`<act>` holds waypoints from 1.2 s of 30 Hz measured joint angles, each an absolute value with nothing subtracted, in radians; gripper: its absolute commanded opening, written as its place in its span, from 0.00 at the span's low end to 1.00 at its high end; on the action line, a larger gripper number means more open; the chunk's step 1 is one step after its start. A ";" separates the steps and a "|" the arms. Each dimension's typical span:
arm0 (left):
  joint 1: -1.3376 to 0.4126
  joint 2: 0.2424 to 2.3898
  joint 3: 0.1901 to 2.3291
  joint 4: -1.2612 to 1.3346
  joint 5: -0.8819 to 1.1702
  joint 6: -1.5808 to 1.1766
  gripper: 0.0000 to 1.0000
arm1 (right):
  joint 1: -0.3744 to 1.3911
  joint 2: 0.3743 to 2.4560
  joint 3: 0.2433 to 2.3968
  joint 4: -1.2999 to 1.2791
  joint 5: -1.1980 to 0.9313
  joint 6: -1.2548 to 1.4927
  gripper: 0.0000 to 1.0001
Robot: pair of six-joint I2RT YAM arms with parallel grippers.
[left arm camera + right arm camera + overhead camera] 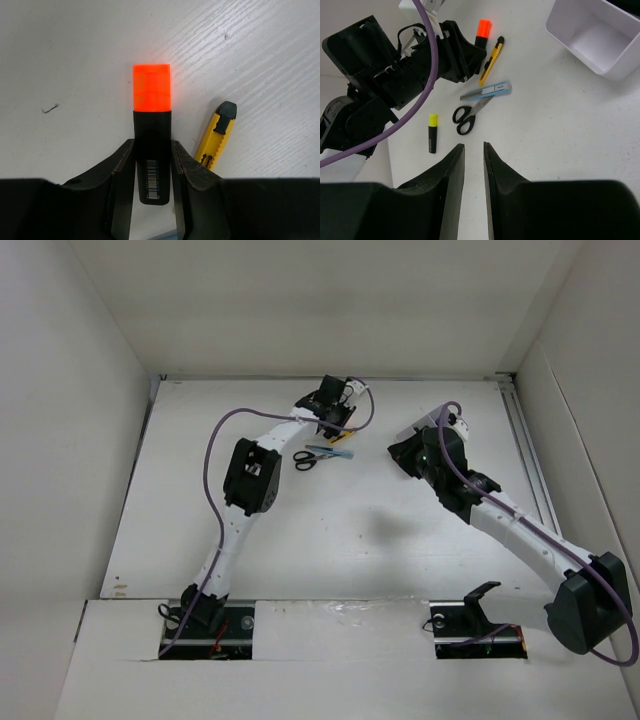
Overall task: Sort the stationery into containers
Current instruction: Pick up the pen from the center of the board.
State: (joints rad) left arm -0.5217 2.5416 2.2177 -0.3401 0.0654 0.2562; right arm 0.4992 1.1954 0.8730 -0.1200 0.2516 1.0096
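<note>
My left gripper point(152, 152) is shut on the black body of the orange-capped marker point(152, 95), low over the table at the back. The yellow-black cutter point(216, 136) lies just right of it. In the right wrist view the marker point(483, 27), cutter point(491, 59), blue stapler point(488, 91), black-handled scissors point(469, 114) and a yellow-capped marker point(433, 133) lie in a loose group. The white box point(555, 31) stands to their right. My right gripper point(474, 146) hovers above the table near the white box, jaws a narrow gap apart and empty.
In the top view the scissors point(305, 460) and blue stapler point(331, 452) lie between the two arms. White walls enclose the table on the left, back and right. The left arm's purple cable point(422, 75) hangs across the right wrist view.
</note>
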 measured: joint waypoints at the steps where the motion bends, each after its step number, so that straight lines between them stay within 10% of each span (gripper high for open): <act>1: -0.522 2.535 2.208 -0.341 0.060 0.251 0.07 | 0.499 1.195 0.873 -0.120 0.252 1.008 0.28; 17: -0.522 2.273 2.117 -0.341 0.059 0.076 0.09 | 0.496 1.191 0.873 -0.113 0.148 0.962 0.43; 26: -0.522 1.790 1.524 -0.009 0.203 -0.112 0.09 | 0.454 1.094 0.876 -0.094 -0.002 0.932 0.63; 36: -0.571 1.723 1.168 0.155 0.327 -0.197 0.09 | 0.438 1.243 0.922 -0.089 -0.165 0.922 0.73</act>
State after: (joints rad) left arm -0.5709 1.7229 1.1679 0.1547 0.3271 -0.1970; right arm 0.4377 1.2427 0.9222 -0.0891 -0.1650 0.9222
